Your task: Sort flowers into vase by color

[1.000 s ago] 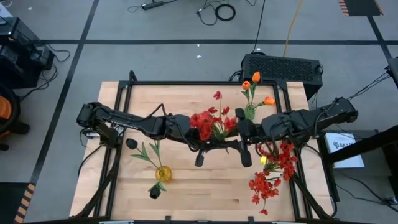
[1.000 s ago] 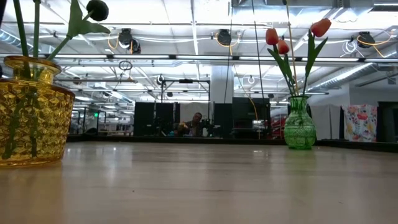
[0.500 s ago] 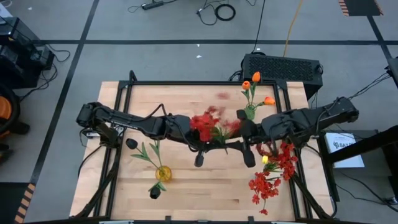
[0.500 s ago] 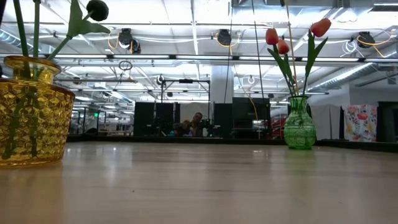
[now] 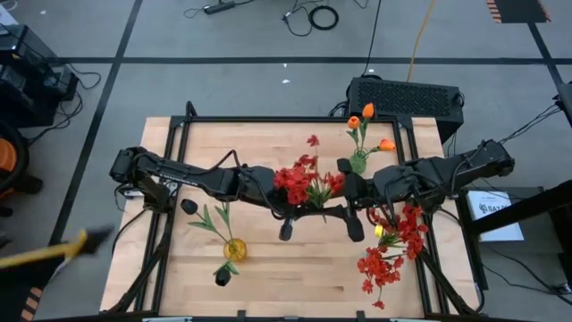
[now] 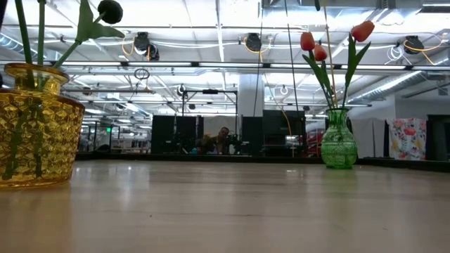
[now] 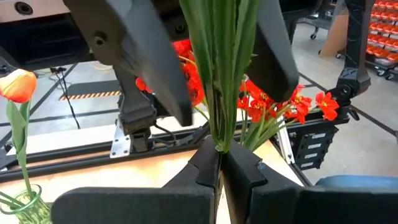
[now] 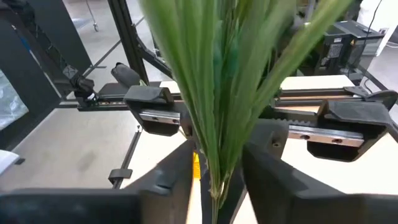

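A bunch of red flowers (image 5: pixel 308 182) on green stems is held above the table's middle, between my two grippers. My left gripper (image 7: pixel 219 163) (image 5: pixel 290 201) is shut on the stems. My right gripper (image 8: pixel 216 177) (image 5: pixel 347 199) is open, one finger on each side of the same stems; I cannot tell whether it touches them. A yellow vase (image 5: pixel 234 249) (image 6: pixel 39 126) holds black tulips (image 5: pixel 189 207). A green vase (image 5: pixel 359 162) (image 6: pixel 339 140) holds orange tulips (image 5: pixel 367 111). More red flowers (image 5: pixel 389 255) stand near the right edge, their base hidden under the right arm. My left gripper pinches the bundled green stems (image 7: pixel 219 140) between its two fingers, where the stems run together. The bunch is lifted clear of the table, and the stems spread from the fingers toward the red blooms (image 7: pixel 186 68). How far back the stems reach between the fingers does not show.
A black box (image 5: pixel 407 95) sits at the far right corner. A black frame (image 5: pixel 268 119) runs along the table's edges. A blurred yellow-and-black object (image 5: pixel 54 252) shows over the floor to the table's left. Bare wood lies along the far left and near middle.
The red bunch shook, blurring half a second ago, and has settled in nearly the same place. A yellow-and-black object has come into view over the floor on the left.
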You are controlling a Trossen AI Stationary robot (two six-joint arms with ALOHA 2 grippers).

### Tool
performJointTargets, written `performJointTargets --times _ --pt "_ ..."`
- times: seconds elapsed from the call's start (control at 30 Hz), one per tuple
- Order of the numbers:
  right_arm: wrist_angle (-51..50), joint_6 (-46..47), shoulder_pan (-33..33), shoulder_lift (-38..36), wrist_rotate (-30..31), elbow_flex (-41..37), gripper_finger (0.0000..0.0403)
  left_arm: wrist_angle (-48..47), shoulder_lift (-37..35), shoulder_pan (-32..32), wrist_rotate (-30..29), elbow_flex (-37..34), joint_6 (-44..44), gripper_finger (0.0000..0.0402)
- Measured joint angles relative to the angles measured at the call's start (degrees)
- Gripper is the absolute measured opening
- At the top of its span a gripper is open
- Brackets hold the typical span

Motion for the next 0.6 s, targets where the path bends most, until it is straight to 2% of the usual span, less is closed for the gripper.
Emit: performJointTargets --times 0.27,0.37,0.47,0.6 --pt "-0.04 -1.04 0.00 1.85 0.52 0.00 0.0019 0.15 0.00 0.00 -0.01 0.00 -0.04 0.0013" --pt "-0.39 -1.13 0.00 1.31 1.72 0.00 0.0009 0.15 0.00 -0.29 -1.08 0.02 -1.03 0.0024" --pt "-0.41 -1.09 0.11 -0.03 1.79 -0.04 0.0005 -1.79 -0.58 -0.37 -1.48 0.09 -2.03 0.0062" --pt "-0.58 -0.88 0.73 -2.43 1.76 0.00 0.0003 -1.91 -0.80 -0.70 -3.27 0.07 -3.54 0.0141"
